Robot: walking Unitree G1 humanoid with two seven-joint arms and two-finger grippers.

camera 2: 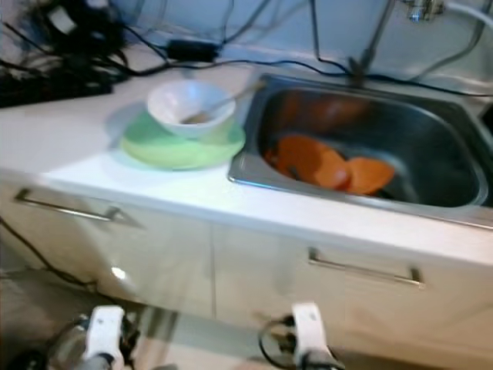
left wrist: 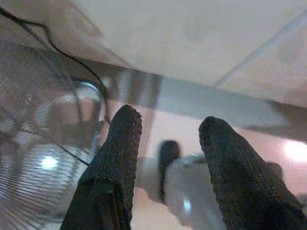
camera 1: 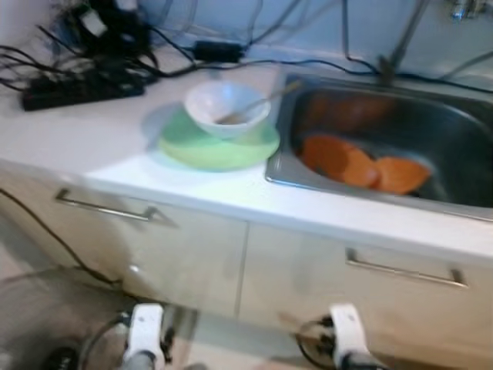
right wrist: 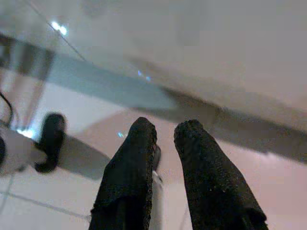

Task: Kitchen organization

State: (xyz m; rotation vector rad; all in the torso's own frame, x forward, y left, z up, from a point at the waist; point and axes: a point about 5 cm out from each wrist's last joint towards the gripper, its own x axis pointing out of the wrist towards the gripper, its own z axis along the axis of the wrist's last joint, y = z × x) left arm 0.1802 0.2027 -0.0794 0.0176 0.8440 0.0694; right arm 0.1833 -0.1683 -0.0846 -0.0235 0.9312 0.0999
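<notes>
Table (camera 1: 92, 131): white top, cabinet fronts with two bar handles (camera 1: 104, 206) below.

Green plate (camera 1: 219, 146): on the table, just left of the sink. White bowl (camera 1: 226, 108) sits on it, with a utensil (camera 1: 258, 104) leaning inside; picture too blurred to tell which kind.

Sink (camera 1: 462, 127): steel, set into the table at right. Orange dishes (camera 1: 362, 163) lie overlapping on its bottom.

Power strip (camera 1: 81, 91) and tangled black cables (camera 1: 115, 38): back left corner of the table.

My left gripper (left wrist: 168, 127): hanging low before the cabinets, fingers apart, holding nothing; a fan grille (left wrist: 33, 143) stands beside it.

My right gripper (right wrist: 165, 130): low over the floor (right wrist: 86, 182), fingers slightly apart, nothing between them.
</notes>
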